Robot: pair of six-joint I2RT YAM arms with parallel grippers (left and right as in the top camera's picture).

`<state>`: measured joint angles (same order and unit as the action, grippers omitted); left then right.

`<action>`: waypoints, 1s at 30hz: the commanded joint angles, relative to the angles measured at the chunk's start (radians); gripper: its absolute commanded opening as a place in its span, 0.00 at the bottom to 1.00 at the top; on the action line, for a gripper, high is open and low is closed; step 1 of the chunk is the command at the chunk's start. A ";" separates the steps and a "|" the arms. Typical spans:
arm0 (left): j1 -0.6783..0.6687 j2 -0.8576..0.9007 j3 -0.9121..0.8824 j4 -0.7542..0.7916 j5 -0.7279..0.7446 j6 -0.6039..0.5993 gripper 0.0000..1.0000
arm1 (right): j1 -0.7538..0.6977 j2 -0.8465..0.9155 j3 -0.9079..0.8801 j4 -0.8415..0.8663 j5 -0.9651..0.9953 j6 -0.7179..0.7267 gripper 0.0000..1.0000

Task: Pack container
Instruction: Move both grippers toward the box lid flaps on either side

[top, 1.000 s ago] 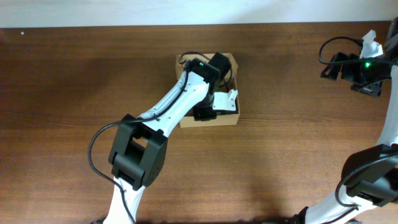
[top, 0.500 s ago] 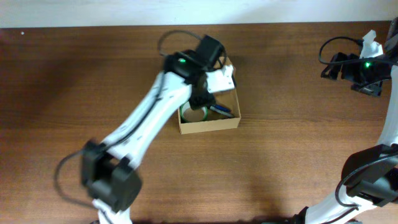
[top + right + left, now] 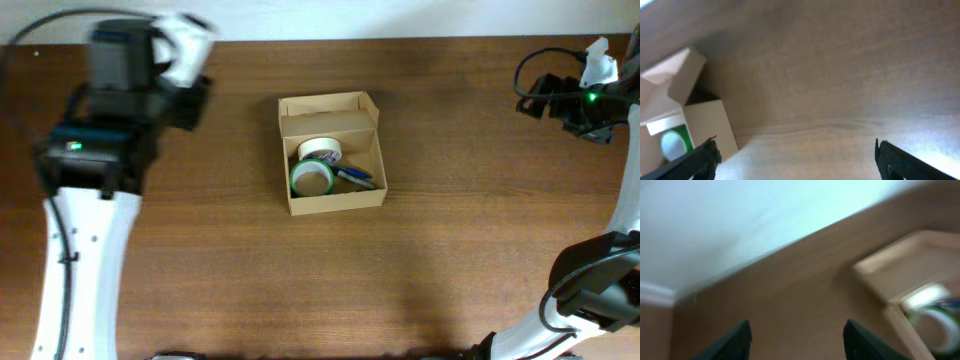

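Observation:
The container (image 3: 337, 203), a small tan cardboard box, stands open mid-table with its flap lid folded up at the back. Inside lie a white tape roll (image 3: 320, 151), a green tape roll (image 3: 311, 178) and a blue pen (image 3: 356, 177). My left gripper (image 3: 197, 100) is far left of the box at the table's back, blurred, open and empty (image 3: 800, 345). The left wrist view shows the box (image 3: 875, 265) and the green roll (image 3: 940, 325) at the right. My right gripper (image 3: 533, 100) hovers at the back right, open and empty (image 3: 795, 160). The box (image 3: 710, 125) shows at the left there.
The brown wooden table (image 3: 450, 260) runs to a white wall (image 3: 300, 18) at the back. My right arm's base (image 3: 590, 290) stands at the front right corner. My left arm (image 3: 80, 240) runs along the left edge.
My left arm has lifted out of the box and swung fast to the far left, uncovering the box and its contents. The right arm has barely moved.

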<state>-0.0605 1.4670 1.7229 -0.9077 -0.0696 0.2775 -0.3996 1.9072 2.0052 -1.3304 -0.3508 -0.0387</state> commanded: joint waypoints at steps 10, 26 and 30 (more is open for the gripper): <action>0.241 0.221 -0.318 0.251 0.598 -0.327 0.02 | 0.024 0.023 -0.003 0.085 -0.256 0.122 0.08; 0.156 0.591 -0.318 0.488 0.793 -0.580 0.02 | 0.237 0.366 -0.003 0.266 -0.478 0.239 0.04; 0.118 0.669 -0.318 0.539 0.838 -0.633 0.02 | 0.274 0.449 -0.003 0.264 -0.481 0.238 0.04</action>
<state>0.0841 2.0857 1.4078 -0.3954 0.6922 -0.2920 -0.1516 2.3127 2.0041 -1.0679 -0.7822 0.1925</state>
